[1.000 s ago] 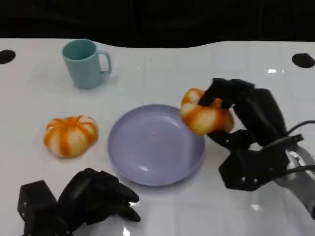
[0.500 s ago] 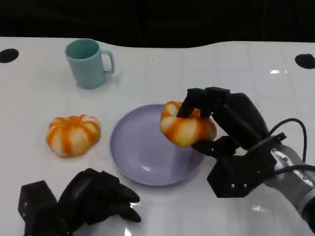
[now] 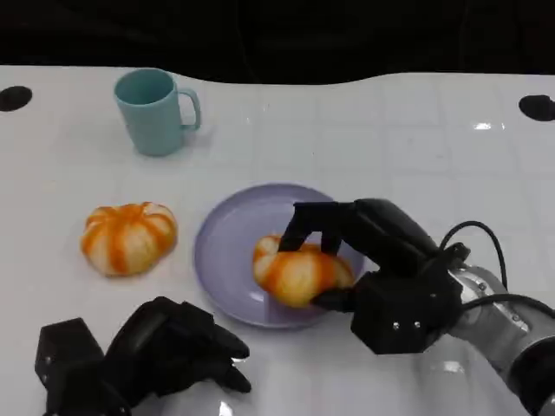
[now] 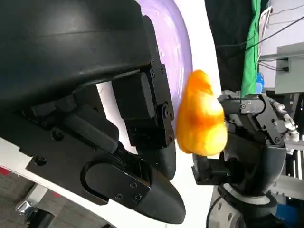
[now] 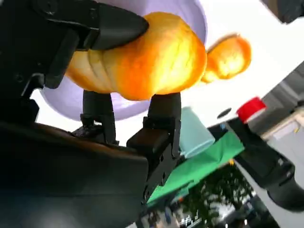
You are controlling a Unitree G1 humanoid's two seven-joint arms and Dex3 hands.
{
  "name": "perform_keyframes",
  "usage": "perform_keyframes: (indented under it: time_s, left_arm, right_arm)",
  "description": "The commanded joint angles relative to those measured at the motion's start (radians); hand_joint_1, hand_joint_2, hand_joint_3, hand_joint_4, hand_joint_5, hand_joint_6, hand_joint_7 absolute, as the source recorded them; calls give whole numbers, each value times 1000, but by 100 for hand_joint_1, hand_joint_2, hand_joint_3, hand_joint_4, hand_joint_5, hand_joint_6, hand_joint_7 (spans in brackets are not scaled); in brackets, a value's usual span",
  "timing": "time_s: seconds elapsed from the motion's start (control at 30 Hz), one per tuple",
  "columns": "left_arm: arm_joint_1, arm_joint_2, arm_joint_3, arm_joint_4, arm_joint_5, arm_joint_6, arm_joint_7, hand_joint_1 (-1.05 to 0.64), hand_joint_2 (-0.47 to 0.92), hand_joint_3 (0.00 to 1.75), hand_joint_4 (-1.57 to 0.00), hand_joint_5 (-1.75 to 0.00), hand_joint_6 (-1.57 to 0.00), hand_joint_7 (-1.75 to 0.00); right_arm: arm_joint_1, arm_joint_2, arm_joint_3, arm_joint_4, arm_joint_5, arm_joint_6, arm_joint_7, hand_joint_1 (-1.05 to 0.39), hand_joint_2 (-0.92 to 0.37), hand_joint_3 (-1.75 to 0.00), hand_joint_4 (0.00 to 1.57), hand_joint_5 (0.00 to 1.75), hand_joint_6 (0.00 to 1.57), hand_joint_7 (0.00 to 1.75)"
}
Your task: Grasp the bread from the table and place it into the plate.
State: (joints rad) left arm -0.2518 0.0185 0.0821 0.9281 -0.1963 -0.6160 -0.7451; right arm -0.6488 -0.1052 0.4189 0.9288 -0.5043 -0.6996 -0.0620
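My right hand (image 3: 364,251) grips an orange-and-white striped bread roll (image 3: 299,270) over the near right part of the lavender plate (image 3: 227,247); whether the roll touches the plate I cannot tell. The right wrist view shows the same roll (image 5: 142,59) clamped between black fingers (image 5: 102,23) above the plate (image 5: 71,99). The left wrist view catches that roll (image 4: 202,118) and the right hand (image 4: 251,137) beyond the plate (image 4: 173,42). A second striped roll (image 3: 128,237) lies on the table left of the plate. My left hand (image 3: 147,355) rests near the front edge, fingers curled, holding nothing.
A teal mug (image 3: 154,111) stands at the back left of the white table (image 3: 416,147). Black round marks (image 3: 536,107) sit near the far corners. A cable (image 3: 473,234) loops off my right wrist.
My right hand has carried the roll leftward and down, from beside the plate's right rim to low over the plate. The left hand has stayed put.
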Motion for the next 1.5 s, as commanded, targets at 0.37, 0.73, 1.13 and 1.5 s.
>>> perform_keyframes:
  time_s: [0.37, 0.73, 1.13, 1.5]
  left_arm:
    - [4, 9, 5, 3, -7, -6, -3, -105, 83, 0, -153, -25, -153, 0]
    - [2, 9, 4, 8, -4, -15, -2, -105, 83, 0, -153, -25, -152, 0]
    - [5, 3, 1, -5, -7, 0, -2, -105, 82, 1, -153, -25, -151, 0]
    - [3, 5, -2, -6, 3, -1, 11, -105, 83, 1, -154, -25, -153, -1]
  right_arm:
    - [-12, -36, 26, -91, -49, 118, 122, -86, -92, -46, 0, 56, 15, 12]
    - [24, -76, 29, -164, -57, 145, 115, -94, -92, -40, 0, 39, 7, 6]
    - [197, -181, -50, -386, 35, 96, 153, -83, -92, -39, 9, 48, 17, 10]
    - [394, -180, -156, -511, 133, 14, 96, -62, -92, -35, 45, 139, 56, 68]
